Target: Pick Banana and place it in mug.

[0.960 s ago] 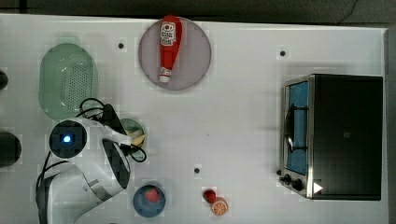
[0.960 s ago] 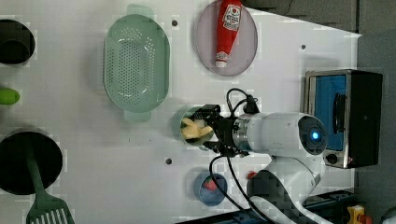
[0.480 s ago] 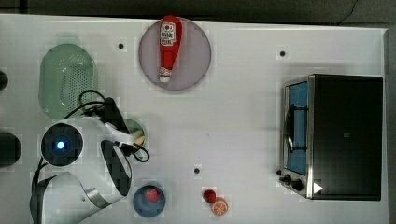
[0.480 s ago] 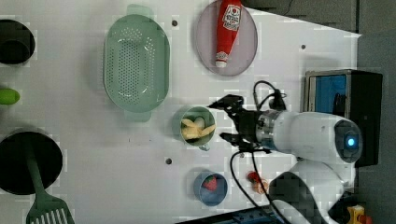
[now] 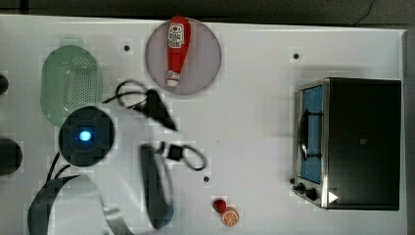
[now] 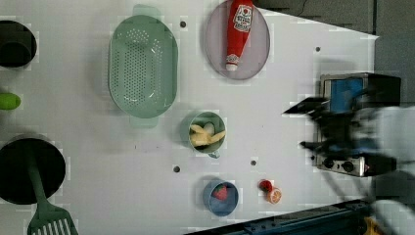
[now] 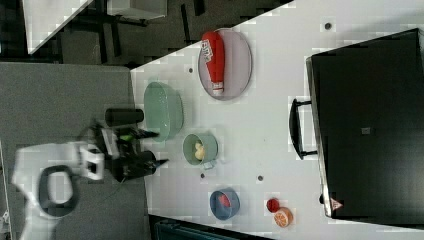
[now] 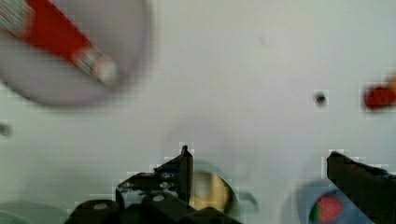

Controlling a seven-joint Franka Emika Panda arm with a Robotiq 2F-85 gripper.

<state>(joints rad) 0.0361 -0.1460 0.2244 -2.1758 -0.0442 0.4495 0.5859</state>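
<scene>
Yellow peeled banana pieces [image 6: 205, 136] sit inside the small round teal-green mug [image 6: 204, 133], which stands upright on the white counter [image 6: 274, 117] just beside the oval pale-green perforated colander [image 6: 143, 66], at the left view's lower right of it. Mug handle points toward the blue round bowl [image 6: 220, 197] holding a red strawberry-like piece [image 6: 220, 192]. In the wrist view the jaws [image 8: 259, 175] are spread wide, nothing between them, with the mug [image 8: 210, 191] and the yellow banana [image 8: 205, 190] showing low between the two black fingers [image 8: 180, 170]. In the left view the blurred white arm with its black jaws [image 6: 318, 127] is well apart from the mug, over by the silver toaster oven [image 6: 352, 127]. In the right view the arm [image 7: 55, 175] hangs off the counter edge, its jaws [image 7: 147, 150] near the colander [image 7: 162, 110] and mug [image 7: 200, 149]. Red ketchup bottle [image 6: 238, 32] lies on the grey round plate [image 6: 213, 44]. Small red fruit [image 6: 265, 185] touches an orange half [image 6: 274, 196] near the bowl. Green spatula [image 6: 44, 210] leans out of a black pan [image 6: 14, 181].
</scene>
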